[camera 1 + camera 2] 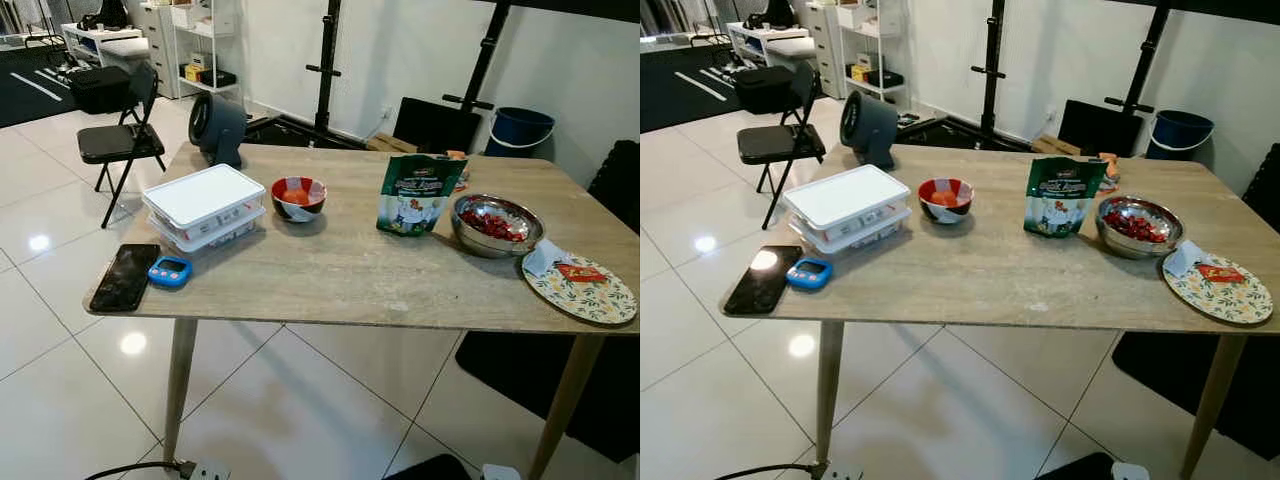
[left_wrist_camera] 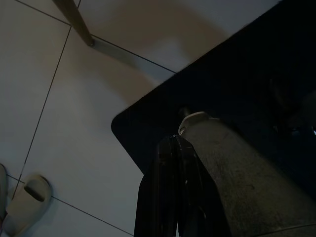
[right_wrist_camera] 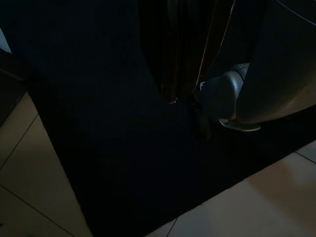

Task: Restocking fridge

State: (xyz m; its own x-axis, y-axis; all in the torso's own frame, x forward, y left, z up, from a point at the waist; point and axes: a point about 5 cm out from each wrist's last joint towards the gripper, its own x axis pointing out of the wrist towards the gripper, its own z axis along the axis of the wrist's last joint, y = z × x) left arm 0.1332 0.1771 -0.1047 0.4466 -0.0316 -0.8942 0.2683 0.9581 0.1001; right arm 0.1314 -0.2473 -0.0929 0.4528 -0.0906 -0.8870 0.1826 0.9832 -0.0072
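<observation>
Left eye view looks down on a wooden table (image 1: 350, 270) with the food laid out in a loose row. From left to right: a stack of two lidded boxes (image 1: 204, 206), a small red bowl (image 1: 298, 197), a green pouch (image 1: 420, 194) standing upright, a steel bowl (image 1: 496, 224) of red pieces, and a floral plate (image 1: 585, 288) at the near right corner. None of it is in the robot's grip, and no fridge is to be seen from here.

Both arms hang low and idle. The left gripper (image 2: 170, 197) and right gripper (image 3: 180, 54) point at a dark mat and pale tiles; in that gloom I cannot tell whether the fingers are parted or closed.

The risks, as I judge them: the pouch looks light and top-heavy, so a nudge from a reaching arm could tip it toward the steel bowl just beside it. The plate lies near the table edge and might be knocked off. A phone (image 1: 124, 277) and a blue timer (image 1: 169, 271) lie near the left edge, easy to sweep off.

The room has glossy white tiles, a folding chair (image 1: 122, 135) far left, and a blue bucket (image 1: 521, 126) by the far wall.
</observation>
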